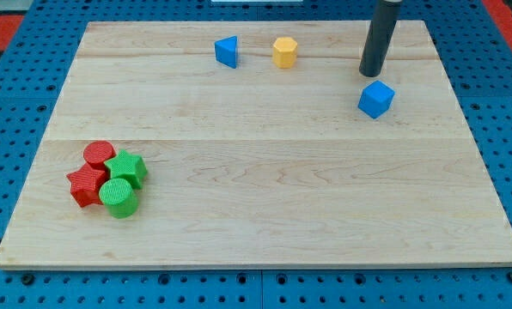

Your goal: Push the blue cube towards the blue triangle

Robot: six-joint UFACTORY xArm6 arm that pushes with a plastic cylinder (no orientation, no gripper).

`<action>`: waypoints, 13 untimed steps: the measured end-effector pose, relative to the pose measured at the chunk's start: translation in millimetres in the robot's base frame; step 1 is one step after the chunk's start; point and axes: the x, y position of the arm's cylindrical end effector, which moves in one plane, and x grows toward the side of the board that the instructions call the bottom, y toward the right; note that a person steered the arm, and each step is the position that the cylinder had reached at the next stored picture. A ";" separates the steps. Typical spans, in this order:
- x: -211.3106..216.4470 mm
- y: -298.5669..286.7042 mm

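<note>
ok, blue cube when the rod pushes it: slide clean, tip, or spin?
The blue cube sits flat on the smooth wooden board and looks squat and rigid, so it probably slides rather than tips or rolls. My tip is just above it in the view, apart from it and slightly left of centre; an off-centre push would likely spin it off line.

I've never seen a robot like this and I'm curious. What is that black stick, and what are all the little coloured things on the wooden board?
The black stick is my arm's rod. Its lower end, my tip, slides on the wooden board and pushes blocks; it holds nothing. One camera looks down at the board. My tip sits just above the blue cube, apart from it. At the view's top lie the blue triangle and a yellow block. At the lower left huddle a red cylinder, red star, green star and green cylinder.
</note>
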 end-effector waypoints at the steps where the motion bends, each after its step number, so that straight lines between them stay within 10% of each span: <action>1: -4.1 0.0; 4: 81.0 47.6; 6: 72.0 -33.3; 13: 41.7 -35.3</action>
